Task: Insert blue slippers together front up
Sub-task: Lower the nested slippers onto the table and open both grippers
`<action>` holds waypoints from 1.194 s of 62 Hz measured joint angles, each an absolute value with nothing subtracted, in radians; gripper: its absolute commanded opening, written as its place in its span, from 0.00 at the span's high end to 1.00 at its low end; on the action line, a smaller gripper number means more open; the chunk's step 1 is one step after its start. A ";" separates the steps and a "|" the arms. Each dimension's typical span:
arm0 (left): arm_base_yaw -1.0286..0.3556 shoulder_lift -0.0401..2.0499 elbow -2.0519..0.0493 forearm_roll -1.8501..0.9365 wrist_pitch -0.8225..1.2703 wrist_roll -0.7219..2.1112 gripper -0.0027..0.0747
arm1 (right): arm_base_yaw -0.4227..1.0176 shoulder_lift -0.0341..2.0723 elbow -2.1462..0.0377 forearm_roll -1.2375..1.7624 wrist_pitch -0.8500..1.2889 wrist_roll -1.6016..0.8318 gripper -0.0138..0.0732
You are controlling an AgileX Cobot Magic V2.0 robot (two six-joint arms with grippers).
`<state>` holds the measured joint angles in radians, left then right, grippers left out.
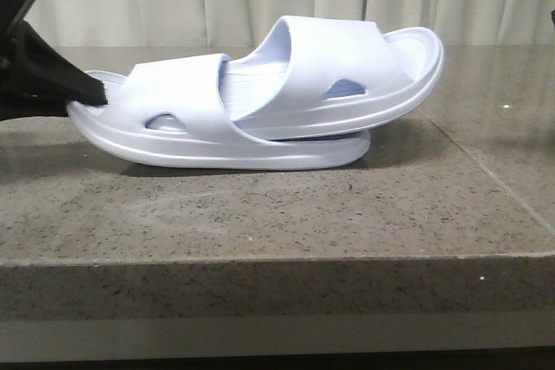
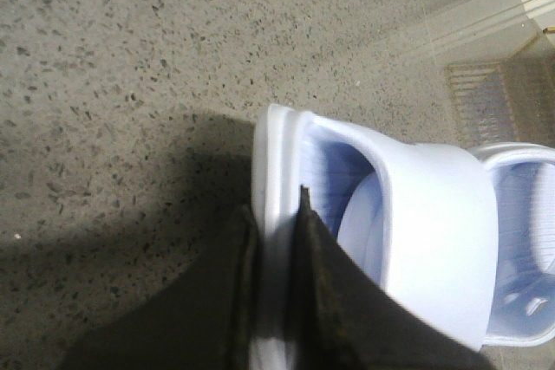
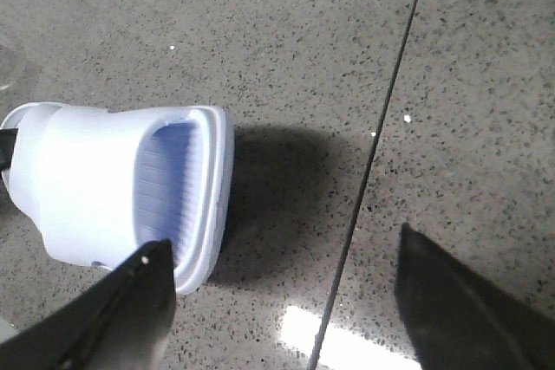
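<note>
At the left we see the left gripper (image 2: 276,214) pinching the end rim of the lower of the blue slippers (image 1: 260,110), which lie nested on the stone table (image 1: 260,223). At the right, the right gripper (image 3: 282,292) hangs spread above the table.

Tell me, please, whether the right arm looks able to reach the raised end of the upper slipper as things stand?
Probably yes. The right tool hangs open to the right of the upper slipper, with nothing between them; the left tool grips the lower slipper at the far end.
</note>
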<state>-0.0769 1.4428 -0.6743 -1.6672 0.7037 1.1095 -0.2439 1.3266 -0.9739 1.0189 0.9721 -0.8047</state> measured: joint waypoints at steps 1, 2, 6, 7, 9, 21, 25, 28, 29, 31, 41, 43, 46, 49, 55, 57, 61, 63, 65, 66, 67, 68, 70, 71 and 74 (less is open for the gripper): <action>-0.078 1.443 -0.674 -1.667 0.704 1.109 0.98 | -0.244 1.327 -0.974 1.019 0.974 -0.805 0.21; -0.080 1.443 -0.674 -1.667 0.704 1.109 0.97 | -0.244 1.327 -0.974 1.019 0.974 -0.805 0.21; -0.080 1.443 -0.674 -1.667 0.703 1.122 0.89 | -0.244 1.327 -0.974 1.017 0.976 -0.805 0.21; -0.080 1.443 -0.674 -1.667 0.703 1.126 0.84 | -0.244 1.327 -0.974 1.017 0.976 -0.805 0.21; -0.080 1.443 -0.674 -1.667 0.701 1.131 0.76 | -0.244 1.327 -0.974 1.017 0.978 -0.805 0.21; -0.080 1.443 -0.678 -1.638 0.697 1.140 0.39 | -0.244 1.327 -0.974 1.017 0.997 -0.804 0.21; -0.073 1.443 -0.691 -1.596 0.695 1.140 0.39 | -0.244 1.322 -0.974 1.015 1.005 -0.802 0.23; -0.065 1.443 -0.707 -1.560 0.695 1.127 0.40 | -0.244 1.313 -0.974 1.010 1.010 -0.797 0.26; -0.059 1.443 -0.716 -1.539 0.695 1.119 0.40 | -0.244 1.309 -0.974 1.007 1.010 -0.795 0.27; -0.051 1.443 -0.728 -1.507 0.695 1.101 0.40 | -0.244 1.300 -0.974 0.996 1.012 -0.788 0.28; -0.008 1.406 -0.824 -1.217 0.703 0.915 0.40 | -0.231 1.210 -0.974 0.879 1.011 -0.705 0.31; -0.004 1.388 -0.849 -1.129 0.709 0.857 0.40 | -0.220 1.185 -0.974 0.838 1.007 -0.675 0.31; -0.002 1.362 -0.885 -0.995 0.721 0.765 0.40 | -0.198 1.150 -0.974 0.771 1.000 -0.618 0.31; -0.002 1.336 -0.915 -0.861 0.742 0.668 0.40 | -0.173 1.113 -0.974 0.695 1.000 -0.567 0.31; 0.000 1.260 -0.975 -0.621 0.808 0.486 0.40 | -0.106 1.037 -0.974 0.526 1.007 -0.434 0.31; 0.000 1.236 -0.990 -0.561 0.827 0.440 0.40 | -0.083 1.014 -0.974 0.478 1.016 -0.384 0.31; 0.000 1.170 -1.002 -0.426 0.863 0.340 0.40 | -0.048 0.963 -0.972 0.366 1.041 -0.302 0.31; 0.000 1.141 -1.004 -0.377 0.882 0.304 0.40 | -0.037 0.934 -0.972 0.328 1.053 -0.270 0.31; 0.000 1.112 -1.004 -0.332 0.900 0.268 0.40 | -0.026 0.911 -0.972 0.297 1.068 -0.242 0.31; 0.000 1.097 -1.004 -0.311 0.909 0.252 0.40 | -0.022 0.899 -0.972 0.283 1.076 -0.224 0.31; 0.000 1.081 -1.002 -0.291 0.916 0.236 0.40 | -0.021 0.888 -0.972 0.270 1.085 -0.213 0.31; 0.000 1.057 -1.000 -0.262 0.922 0.215 0.40 | -0.019 0.876 -0.972 0.253 1.099 -0.203 0.31; 0.000 1.032 -0.992 -0.228 0.934 0.189 0.40 | -0.017 0.845 -0.972 0.235 1.118 -0.187 0.31; 0.000 1.007 -0.988 -0.213 0.938 0.178 0.40 | -0.014 0.833 -0.972 0.227 1.127 -0.179 0.31; 0.000 0.946 -0.968 -0.165 0.949 0.143 0.40 | -0.013 0.780 -0.970 0.205 1.157 -0.161 0.31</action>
<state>0.0002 0.9459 -0.9680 -0.1649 0.9490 0.1431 -0.0127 0.7802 -0.9696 0.2053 1.1567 -0.1615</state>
